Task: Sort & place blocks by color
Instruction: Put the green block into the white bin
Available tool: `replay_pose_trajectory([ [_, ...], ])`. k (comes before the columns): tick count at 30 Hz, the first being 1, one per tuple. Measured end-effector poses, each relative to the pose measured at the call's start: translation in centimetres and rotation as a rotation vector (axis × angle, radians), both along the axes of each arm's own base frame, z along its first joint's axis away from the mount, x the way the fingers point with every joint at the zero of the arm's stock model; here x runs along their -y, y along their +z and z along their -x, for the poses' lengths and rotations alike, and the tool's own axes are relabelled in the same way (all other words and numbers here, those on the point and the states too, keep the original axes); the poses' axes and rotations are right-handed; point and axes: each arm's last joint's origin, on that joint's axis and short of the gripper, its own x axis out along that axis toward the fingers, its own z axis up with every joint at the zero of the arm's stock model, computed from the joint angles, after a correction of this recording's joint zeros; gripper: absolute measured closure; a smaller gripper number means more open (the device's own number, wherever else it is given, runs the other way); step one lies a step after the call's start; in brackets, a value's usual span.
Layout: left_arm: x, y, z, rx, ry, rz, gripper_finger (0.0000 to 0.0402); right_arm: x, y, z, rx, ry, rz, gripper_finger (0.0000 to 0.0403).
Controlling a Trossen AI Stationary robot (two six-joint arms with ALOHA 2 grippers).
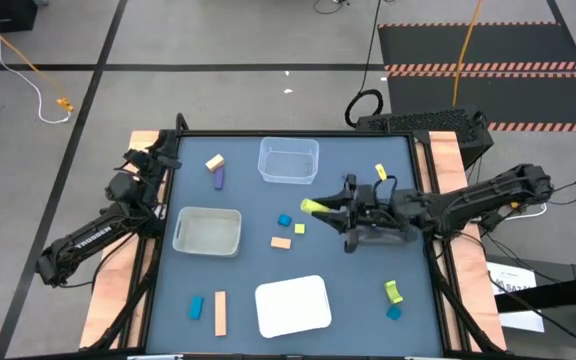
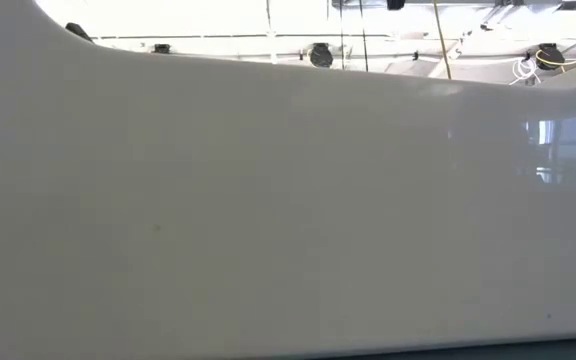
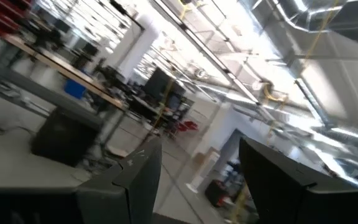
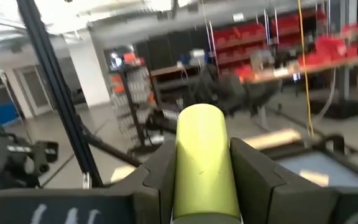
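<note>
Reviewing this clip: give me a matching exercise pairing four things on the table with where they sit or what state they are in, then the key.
Things:
1. right gripper
2. left gripper
3. clear bin
4. purple block

States or places:
A. empty, at the table's far side
B. open, parked at the table's left edge
C. beside a tan block, left of the clear bin
D. shut on a yellow-green block

Pairs: 1-D, 2-B, 3-A, 4-C
</note>
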Motion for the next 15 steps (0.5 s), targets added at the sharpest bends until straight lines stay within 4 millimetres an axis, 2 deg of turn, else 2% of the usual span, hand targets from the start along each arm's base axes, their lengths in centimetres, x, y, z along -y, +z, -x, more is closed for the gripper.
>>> replay_pose_trajectory([
  [5, 0.2, 0.1, -0.3, 0.076, -0.17, 0.005, 0.0186, -0.3, -2.6, -1.4, -0.138, 0.012, -0.119, 0.0296],
  [8, 0.3, 0.2, -0.5, 0.106, -0.265, 0.014, 0.0186, -0.5, -3.8, -2.3, -0.183, 0.084, -0.217, 0.0296],
  [11, 0.4, 0.2, -0.6, 0.123, -0.286, 0.023, 0.0186, -0.3, -4.3, -2.9, -0.198, 0.178, -0.303, 0.0296],
  [15, 0.6, 0.6, -0.5, 0.266, -0.363, 0.048, 0.0186, -0.4, -4.8, -3.2, -0.227, 0.26, -0.376, 0.0296],
])
